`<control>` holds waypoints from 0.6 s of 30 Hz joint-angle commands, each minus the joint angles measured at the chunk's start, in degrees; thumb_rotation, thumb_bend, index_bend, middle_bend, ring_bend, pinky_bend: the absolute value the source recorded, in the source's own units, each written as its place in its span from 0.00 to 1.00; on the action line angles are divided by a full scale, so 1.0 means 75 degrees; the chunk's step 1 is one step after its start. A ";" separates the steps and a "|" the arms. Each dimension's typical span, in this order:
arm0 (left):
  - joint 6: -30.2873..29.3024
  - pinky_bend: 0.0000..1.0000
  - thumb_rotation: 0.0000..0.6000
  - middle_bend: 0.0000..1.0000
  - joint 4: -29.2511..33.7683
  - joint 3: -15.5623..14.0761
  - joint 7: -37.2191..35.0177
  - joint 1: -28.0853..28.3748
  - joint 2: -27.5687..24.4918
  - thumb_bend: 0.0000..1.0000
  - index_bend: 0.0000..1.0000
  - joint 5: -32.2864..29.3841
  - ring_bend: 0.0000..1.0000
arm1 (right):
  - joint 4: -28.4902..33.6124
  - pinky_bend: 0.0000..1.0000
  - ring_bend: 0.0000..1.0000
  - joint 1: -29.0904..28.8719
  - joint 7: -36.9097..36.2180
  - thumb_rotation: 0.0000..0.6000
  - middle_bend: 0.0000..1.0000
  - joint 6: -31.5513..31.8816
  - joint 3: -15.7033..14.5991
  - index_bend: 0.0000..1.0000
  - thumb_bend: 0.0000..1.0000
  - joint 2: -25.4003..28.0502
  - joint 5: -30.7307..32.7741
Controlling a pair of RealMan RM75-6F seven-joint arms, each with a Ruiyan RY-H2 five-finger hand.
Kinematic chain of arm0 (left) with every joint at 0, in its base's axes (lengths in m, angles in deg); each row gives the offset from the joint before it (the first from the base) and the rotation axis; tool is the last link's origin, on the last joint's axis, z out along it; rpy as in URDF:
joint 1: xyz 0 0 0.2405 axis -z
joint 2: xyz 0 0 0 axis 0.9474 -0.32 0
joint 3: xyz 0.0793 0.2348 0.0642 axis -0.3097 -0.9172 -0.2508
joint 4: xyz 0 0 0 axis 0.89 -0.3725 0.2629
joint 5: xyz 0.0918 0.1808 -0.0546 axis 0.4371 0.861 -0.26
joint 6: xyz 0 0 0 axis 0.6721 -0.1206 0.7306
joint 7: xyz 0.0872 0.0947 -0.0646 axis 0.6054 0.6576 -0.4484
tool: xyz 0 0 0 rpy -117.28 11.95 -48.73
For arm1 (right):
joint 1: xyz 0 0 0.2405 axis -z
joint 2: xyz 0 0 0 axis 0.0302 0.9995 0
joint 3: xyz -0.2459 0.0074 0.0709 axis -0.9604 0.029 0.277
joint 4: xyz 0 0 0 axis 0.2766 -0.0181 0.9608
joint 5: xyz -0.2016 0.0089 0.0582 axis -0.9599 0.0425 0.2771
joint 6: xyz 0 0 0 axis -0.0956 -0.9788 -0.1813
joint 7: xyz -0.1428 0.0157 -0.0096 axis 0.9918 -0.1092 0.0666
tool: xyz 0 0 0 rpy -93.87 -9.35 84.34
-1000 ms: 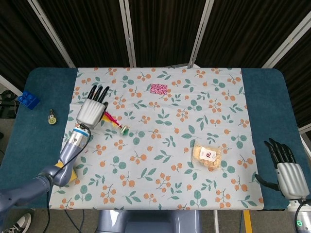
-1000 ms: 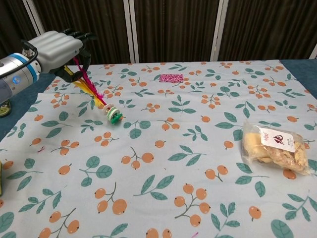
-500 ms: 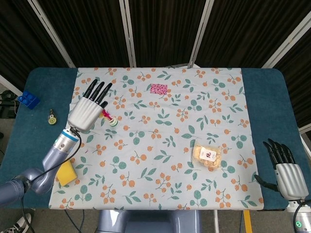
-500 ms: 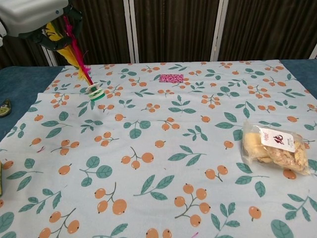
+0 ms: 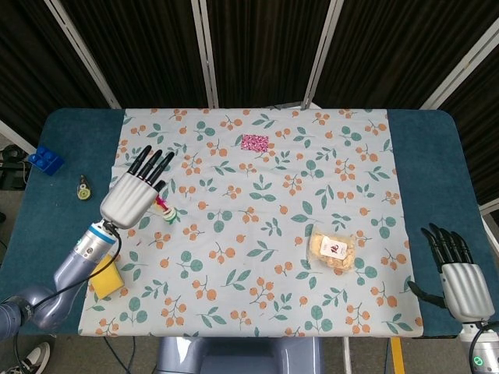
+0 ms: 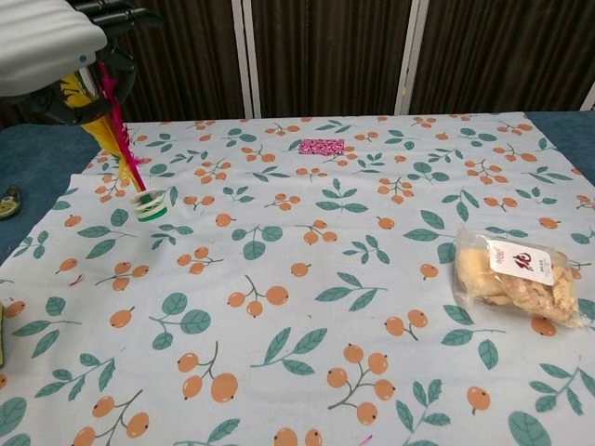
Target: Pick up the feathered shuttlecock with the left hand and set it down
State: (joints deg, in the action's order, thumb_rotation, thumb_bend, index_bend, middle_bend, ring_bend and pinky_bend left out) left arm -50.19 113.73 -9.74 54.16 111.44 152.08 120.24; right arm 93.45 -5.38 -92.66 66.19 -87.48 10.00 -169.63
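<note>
My left hand [image 5: 134,192] [image 6: 51,46] holds the feathered shuttlecock [image 6: 128,151] by its pink and yellow feathers, lifted above the left part of the floral cloth. The shuttlecock hangs with its round green and white base [image 6: 149,205] pointing down; in the head view only that base [image 5: 166,212] and a bit of the feathers peek out beside the hand. My right hand [image 5: 458,273] hovers at the table's right front corner, fingers stretched out and holding nothing.
A bag of snacks [image 5: 331,249] lies right of centre and a small pink sponge [image 5: 255,142] at the back middle. On the left blue strip are a blue brick [image 5: 46,160] and a small round object [image 5: 83,188]; a yellow block [image 5: 106,279] lies at the front left of the cloth.
My left hand has carried the shuttlecock upward and toward the left and front. The shuttlecock swung from slanted to nearly vertical. The right hand stayed put.
</note>
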 commanded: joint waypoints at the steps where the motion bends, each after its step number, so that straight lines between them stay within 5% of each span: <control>1: 0.0043 0.00 1.00 0.00 -0.0002 -0.0091 -0.0003 -0.0047 0.0104 0.52 0.59 0.0036 0.00 | -0.0004 0.00 0.00 -0.0002 0.0013 1.00 0.00 0.0002 -0.0002 0.05 0.10 -0.0003 -0.0008; 18: 0.0231 0.00 1.00 0.00 0.0110 -0.0310 0.0130 -0.0110 0.0401 0.50 0.57 0.0171 0.00 | -0.0014 0.00 0.00 0.0003 0.0043 1.00 0.00 0.0018 0.0012 0.05 0.10 -0.0018 0.0011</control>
State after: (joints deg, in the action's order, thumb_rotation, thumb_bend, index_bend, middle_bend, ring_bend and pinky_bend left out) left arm -48.54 114.45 -12.03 55.12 110.60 155.08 121.49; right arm 93.34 -5.36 -92.34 66.33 -87.39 9.86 -169.55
